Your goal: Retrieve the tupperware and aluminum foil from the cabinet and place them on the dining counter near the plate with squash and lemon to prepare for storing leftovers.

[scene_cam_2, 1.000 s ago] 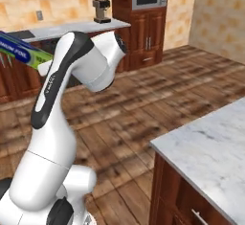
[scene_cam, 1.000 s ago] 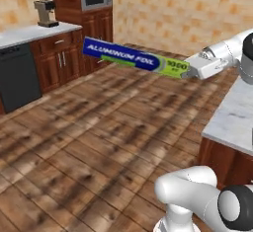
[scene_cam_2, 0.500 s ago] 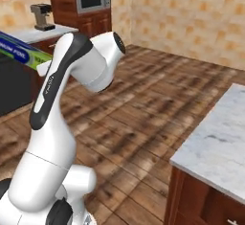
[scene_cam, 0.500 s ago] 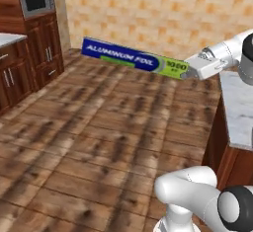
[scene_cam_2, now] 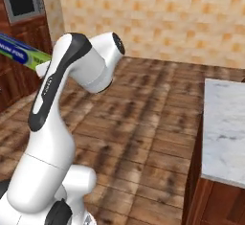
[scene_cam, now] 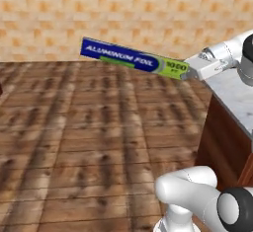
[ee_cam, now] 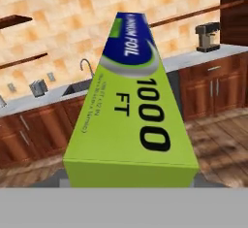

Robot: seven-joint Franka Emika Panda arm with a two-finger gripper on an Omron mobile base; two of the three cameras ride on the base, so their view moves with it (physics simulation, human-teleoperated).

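Left base view: the robot's white arm reached up from the lower right, and its pincer (scene_cam: 190, 71) held the aluminum foil (scene_cam: 134, 58), a long blue carton with a lime-green end, by that green end. The carton stuck out level to the left, high above a brown plank floor, with a tan tiled wall behind. A strip of the marble-topped dining table (scene_cam: 236, 95) showed at the right edge, close beside the hand.

Right base view: the arm's large white elbow stood in the middle. Behind it, at the left edge, a short length of the foil carton (scene_cam_2: 20, 52) poked out in blue and green. A dark grey microwave (scene_cam_2: 22, 4) sat in reddish-brown cabinetry at top left. The corner of the marble table (scene_cam_2: 226, 128) lay at the right, bare where it showed.

Hand view: the green end of the carton (ee_cam: 131, 125), printed "1000 FT", filled the centre, running away toward a far worktop with a sink tap (ee_cam: 87, 67) and a coffee machine (ee_cam: 207, 37). The fingertips were hidden beneath the carton, so their gap could not be read directly; the pincer appeared clamped on the box.

The step in hand seemed to be carrying the foil to the dining table. Doing it well probably meant keeping the long carton level and swinging it slowly, since it was gripped at one end and could pivot or slip. The plate with squash and lemon was not yet in sight.
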